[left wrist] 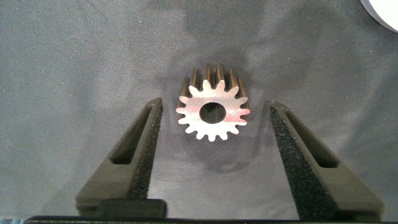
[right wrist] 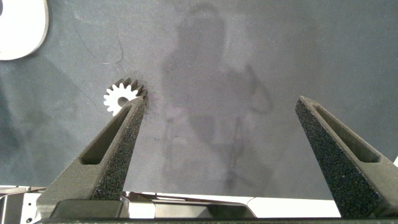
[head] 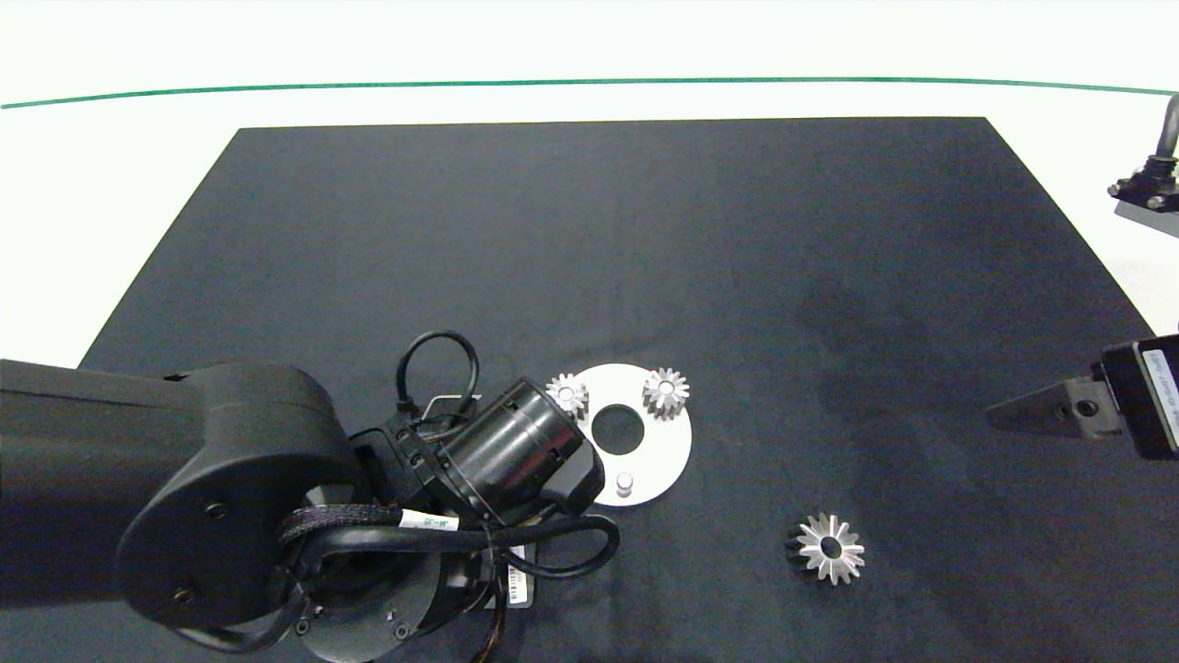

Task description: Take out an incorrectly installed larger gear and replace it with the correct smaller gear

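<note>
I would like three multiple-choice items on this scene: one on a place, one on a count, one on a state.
1. Where does the larger gear lie?
A. on the round plate
B. on the dark mat, apart from the plate
C. in the right gripper

2. How many gears sit on the round plate?
A. two
B. four
C. none

3. How is the left gripper?
A. shut on a gear
B. open, fingers either side of the smaller gear
C. out of view

Answers: 1 B, it rests alone on the mat. 2 A, two small gears stand near the plate's far edge. 3 B, gaps show both sides.
</note>
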### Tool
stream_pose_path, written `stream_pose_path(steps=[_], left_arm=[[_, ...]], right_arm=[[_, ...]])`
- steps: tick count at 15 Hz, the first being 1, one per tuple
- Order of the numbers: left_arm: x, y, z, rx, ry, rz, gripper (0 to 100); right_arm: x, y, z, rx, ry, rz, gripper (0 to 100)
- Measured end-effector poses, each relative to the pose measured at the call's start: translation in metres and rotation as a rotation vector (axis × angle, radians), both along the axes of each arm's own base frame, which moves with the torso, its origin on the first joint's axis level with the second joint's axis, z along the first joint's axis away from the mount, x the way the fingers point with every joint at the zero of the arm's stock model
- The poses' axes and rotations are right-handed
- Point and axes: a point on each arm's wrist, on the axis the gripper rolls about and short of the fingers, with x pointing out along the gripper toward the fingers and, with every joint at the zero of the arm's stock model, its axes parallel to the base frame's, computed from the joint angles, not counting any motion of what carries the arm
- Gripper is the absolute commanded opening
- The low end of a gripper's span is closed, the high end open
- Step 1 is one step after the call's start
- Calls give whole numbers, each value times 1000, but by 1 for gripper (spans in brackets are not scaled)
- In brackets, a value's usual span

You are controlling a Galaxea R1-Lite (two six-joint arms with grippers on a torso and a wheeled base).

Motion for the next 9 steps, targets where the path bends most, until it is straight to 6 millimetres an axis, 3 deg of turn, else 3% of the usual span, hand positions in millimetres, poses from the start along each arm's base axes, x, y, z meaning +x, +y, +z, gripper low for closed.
stream_pose_path(steps=[5, 9], left_arm=[[0, 0, 0, -2, -1, 2, 53], [1, -1, 0, -2, 0, 5, 52]], right_arm=[[0, 0, -1, -2, 2, 0, 100], [0, 0, -1, -3, 3, 0, 100]])
